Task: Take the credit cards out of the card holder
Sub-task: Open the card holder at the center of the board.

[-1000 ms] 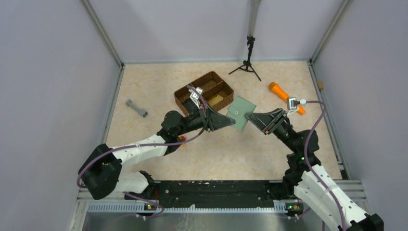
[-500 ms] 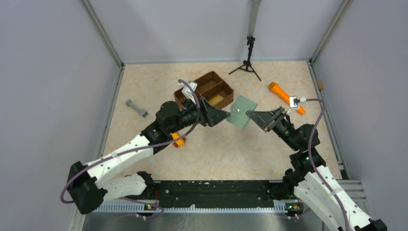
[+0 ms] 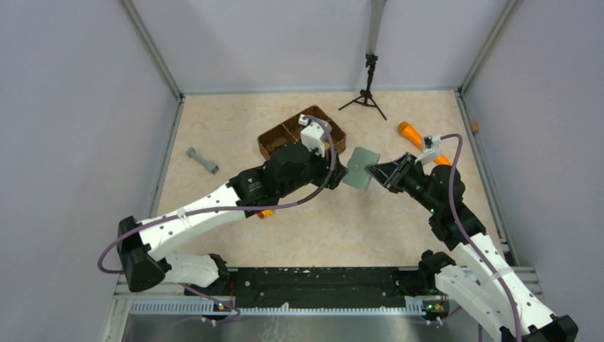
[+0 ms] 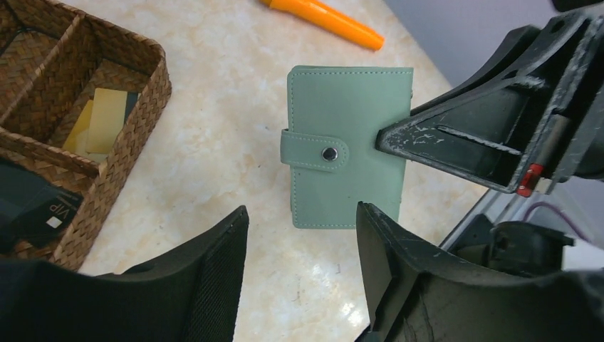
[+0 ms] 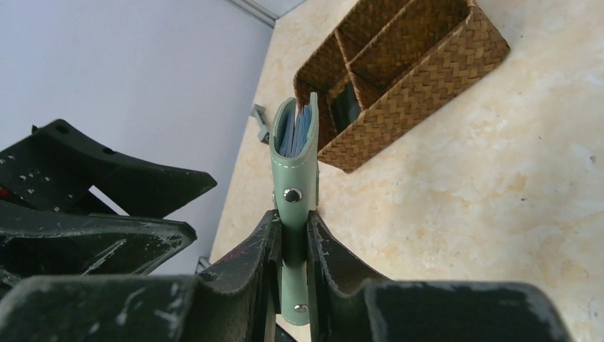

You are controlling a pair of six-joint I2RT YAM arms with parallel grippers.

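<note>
Handover looks complete: left fingers point(image 4: 221, 263) have let go and now stand wide just short of the holder point(image 4: 347, 146). Right fingers point(image 5: 324, 260) pinch it edgewise above the tabletop point(image 4: 228, 142). Its tab point(image 4: 315, 152) stays snapped, so unfastening likely comes next.

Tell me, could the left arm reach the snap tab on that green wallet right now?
Probably yes. The left fingers stand open just short of the wallet, and its snap tab faces them with nothing in between. The right fingers pinch the opposite edge, clear of the tab.
</note>
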